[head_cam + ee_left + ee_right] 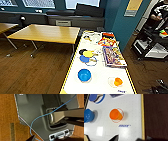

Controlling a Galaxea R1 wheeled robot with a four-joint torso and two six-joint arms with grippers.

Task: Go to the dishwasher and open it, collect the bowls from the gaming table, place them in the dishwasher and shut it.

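Robot is parked at the near end of the gaming table [100, 86], the long white top with the yellow edge, so this looks like the collect-the-bowls stage. A blue bowl [84, 75] sits on the white top close to the near end, toward the edge that faces the wooden floor; the right wrist view catches the same bowl [88, 115] at the side of its picture. A flat blue paddle lies further up the table, next to a yellow paddle [88, 53] and a blue ring. An orange cup [116, 115] sits in a thin red ring near the opposite yellow edge, well apart from the near bowl. Board-game boxes [113, 56] lie along that side further up. Plain yellow-topped table [45, 33] stands beyond, off to the side. Bowl and cup rest on the table, neither lifted, so judging by that the collecting has not begun; loading and closing the dishwasher are left too. Whether the dishwasher is open can't be told from here. Right wrist camera looks down on the tabletop near the cup; left wrist camera looks at the robot's own grey base [32, 110] with a blue cable [37, 118] over wood floor. Jaw state on both arms: cannot tell.
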